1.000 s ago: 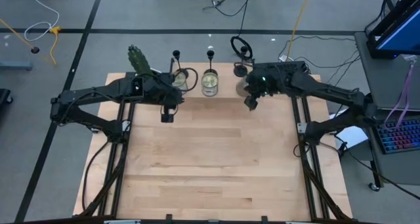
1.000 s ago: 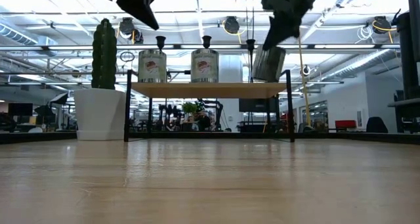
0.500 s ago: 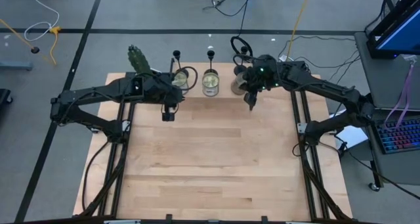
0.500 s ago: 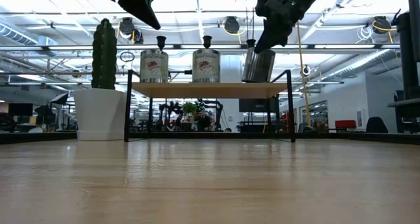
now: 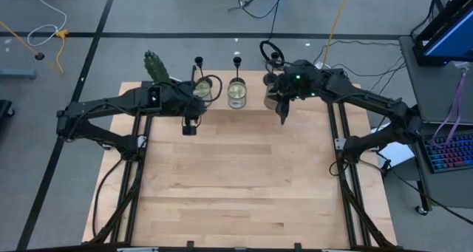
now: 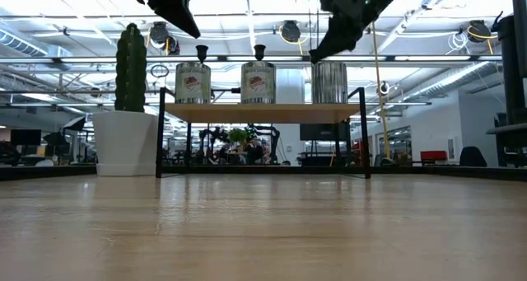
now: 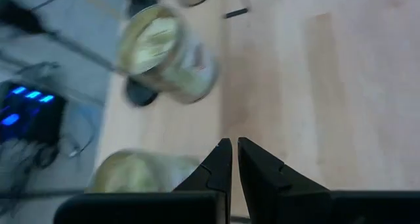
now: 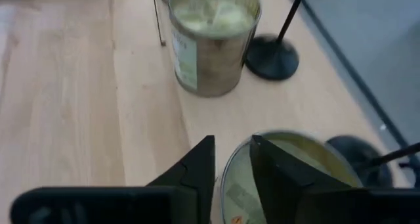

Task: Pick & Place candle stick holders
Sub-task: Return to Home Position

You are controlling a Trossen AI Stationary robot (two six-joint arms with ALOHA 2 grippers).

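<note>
Three black candle stick holders (image 5: pixel 198 61) (image 5: pixel 237 60) (image 5: pixel 270 79) stand upright on their round bases along the table's far edge, each behind a tin can. Two also show in the low view (image 6: pixel 202 52) (image 6: pixel 259 51). My right gripper (image 8: pixel 231 152) is slightly open above the right can (image 6: pixel 329 81). One finger is over the can's mouth and one is outside its near rim (image 8: pixel 224 178). The can stands upright on a small wooden shelf (image 6: pixel 263 112). My left gripper (image 7: pixel 234 148) is shut and empty, raised just in front of the left can (image 5: pixel 202 89).
The middle can (image 5: pixel 237 94) stands on the shelf between the other two. A potted cactus (image 6: pixel 128 100) stands at the far left beside the shelf. The wide wooden table top (image 5: pixel 236 178) lies toward the near edge. Cables lie on the floor beyond the table.
The right can was held tilted by my right gripper. It swung a little toward the table's left and now stands upright on the shelf. My right gripper has risen slightly above it.
</note>
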